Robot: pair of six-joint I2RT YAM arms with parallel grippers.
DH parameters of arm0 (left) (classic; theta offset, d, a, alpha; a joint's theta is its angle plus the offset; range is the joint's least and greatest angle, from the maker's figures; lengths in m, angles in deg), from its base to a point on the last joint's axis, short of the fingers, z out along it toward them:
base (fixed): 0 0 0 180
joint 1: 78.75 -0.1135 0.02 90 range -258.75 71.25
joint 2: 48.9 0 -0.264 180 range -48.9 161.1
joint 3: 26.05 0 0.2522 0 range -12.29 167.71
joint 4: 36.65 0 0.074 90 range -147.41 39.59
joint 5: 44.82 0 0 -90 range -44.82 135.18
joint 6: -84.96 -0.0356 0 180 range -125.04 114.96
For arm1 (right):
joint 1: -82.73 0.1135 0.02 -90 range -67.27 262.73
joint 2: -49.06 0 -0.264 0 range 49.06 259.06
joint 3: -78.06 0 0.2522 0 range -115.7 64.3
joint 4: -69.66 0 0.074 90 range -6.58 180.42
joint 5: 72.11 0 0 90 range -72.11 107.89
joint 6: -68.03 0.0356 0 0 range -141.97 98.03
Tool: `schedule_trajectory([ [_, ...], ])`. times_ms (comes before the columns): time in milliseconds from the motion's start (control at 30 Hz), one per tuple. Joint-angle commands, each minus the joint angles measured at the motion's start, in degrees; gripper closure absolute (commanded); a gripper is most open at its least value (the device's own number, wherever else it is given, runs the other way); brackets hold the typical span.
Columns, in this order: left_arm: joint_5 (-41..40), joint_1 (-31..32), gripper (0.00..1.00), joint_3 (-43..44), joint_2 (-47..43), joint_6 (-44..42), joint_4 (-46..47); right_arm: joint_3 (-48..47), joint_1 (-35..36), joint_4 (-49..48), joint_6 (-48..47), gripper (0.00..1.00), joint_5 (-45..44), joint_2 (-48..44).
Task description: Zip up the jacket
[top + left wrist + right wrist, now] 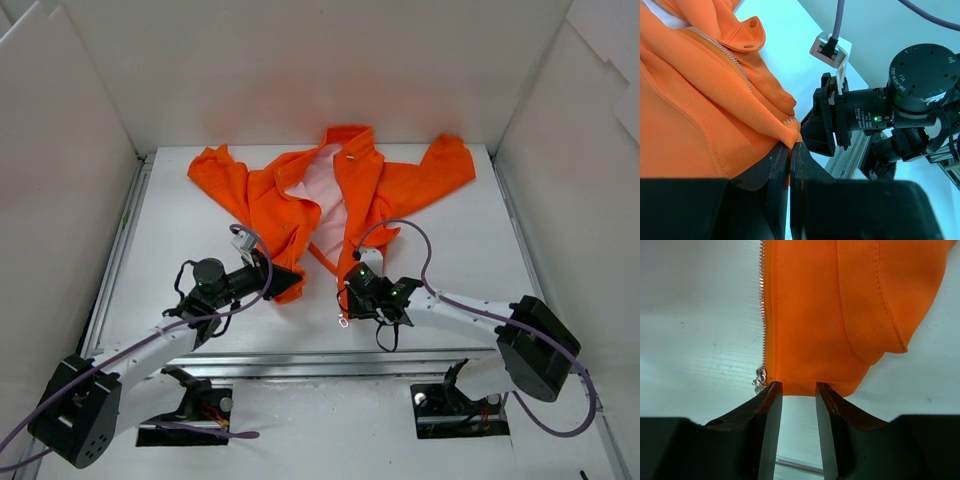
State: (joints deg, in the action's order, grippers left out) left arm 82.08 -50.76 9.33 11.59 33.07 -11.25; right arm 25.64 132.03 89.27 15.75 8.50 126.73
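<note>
The orange jacket (300,195) lies open on the table, pink lining (325,190) showing, collar at the back. My left gripper (290,281) is shut on the bottom hem corner of one front panel (715,115), beside the zipper teeth (725,52); the pinch shows in the left wrist view (791,146). My right gripper (348,288) is open at the bottom hem of the other front panel (820,325). Its fingertips (774,390) touch the hem edge. The silver zipper slider (760,377) hangs just left of the left finger, at the foot of the zipper teeth (762,305).
White walls (80,160) box in the table on three sides. A metal rail (330,365) runs along the near edge. The right arm's wrist and purple cable (875,117) sit close to the left gripper. A snap flap (747,35) shows in the left wrist view.
</note>
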Motion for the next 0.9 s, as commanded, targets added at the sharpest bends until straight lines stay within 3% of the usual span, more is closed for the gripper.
schedule_trajectory([
  [0, 1.1, -0.2, 1.00, 2.6, -1.2, -1.5, 4.0, -2.9, 0.6, 1.0, 0.6, 0.66, -4.0, 1.4],
  [200, 1.4, -0.2, 1.00, 2.5, -1.2, -1.5, 3.9, -4.6, 2.0, 1.2, 1.0, 0.55, -4.0, 6.1],
  [600, 1.1, -0.2, 1.00, 1.9, -2.9, -1.2, 4.0, -5.1, 4.0, 4.4, 5.2, 0.54, -9.6, 13.0],
  [667, 0.5, -0.2, 1.00, 1.8, -3.0, -1.2, 3.7, -5.3, 4.0, 4.1, 5.7, 0.56, -9.6, 14.3],
  [800, 1.1, -0.7, 1.00, 1.8, -3.1, -1.2, 3.8, -4.3, 3.9, 2.2, 6.2, 0.74, -8.5, 14.9],
  [867, 0.4, -0.7, 1.00, 1.8, -2.9, -1.3, 3.6, -2.7, 4.1, 0.1, 7.2, 0.78, -8.1, 14.2],
])
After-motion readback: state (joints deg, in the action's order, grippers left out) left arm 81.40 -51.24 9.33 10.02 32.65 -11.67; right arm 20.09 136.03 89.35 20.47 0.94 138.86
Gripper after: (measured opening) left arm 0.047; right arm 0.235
